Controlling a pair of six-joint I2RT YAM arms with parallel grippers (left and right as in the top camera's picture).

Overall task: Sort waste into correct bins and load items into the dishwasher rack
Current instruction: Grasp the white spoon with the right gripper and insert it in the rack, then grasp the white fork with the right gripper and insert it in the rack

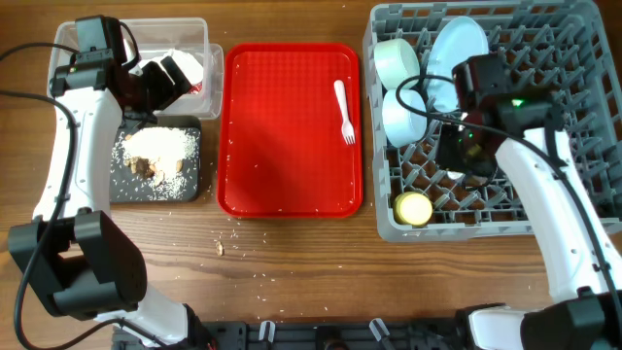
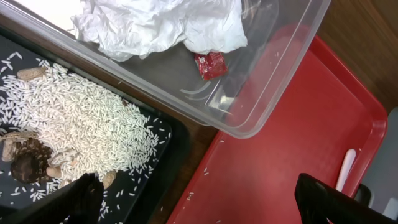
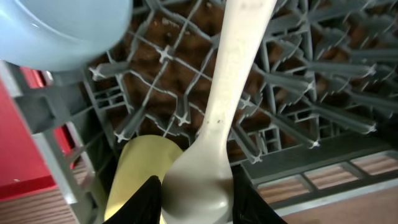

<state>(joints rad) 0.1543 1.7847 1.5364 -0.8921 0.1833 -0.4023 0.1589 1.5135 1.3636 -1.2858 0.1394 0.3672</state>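
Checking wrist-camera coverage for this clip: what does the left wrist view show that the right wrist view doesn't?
Left wrist only: crumpled white paper napkin and small red wrapper inside the clear plastic tub, rice-like scraps on the shallow black tray. Right wrist only: white plastic spoon held in the right tool above the grey dishwasher rack, small yellow cup, light blue bowl. Both: flat red tray, wooden table.

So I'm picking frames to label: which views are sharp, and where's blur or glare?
Overhead: evenly lit, sharp throughout. Left wrist: rice crisp, napkin nearly blown out. Right wrist: spoon and bowl soft, close to the lens; rack grid sharper.
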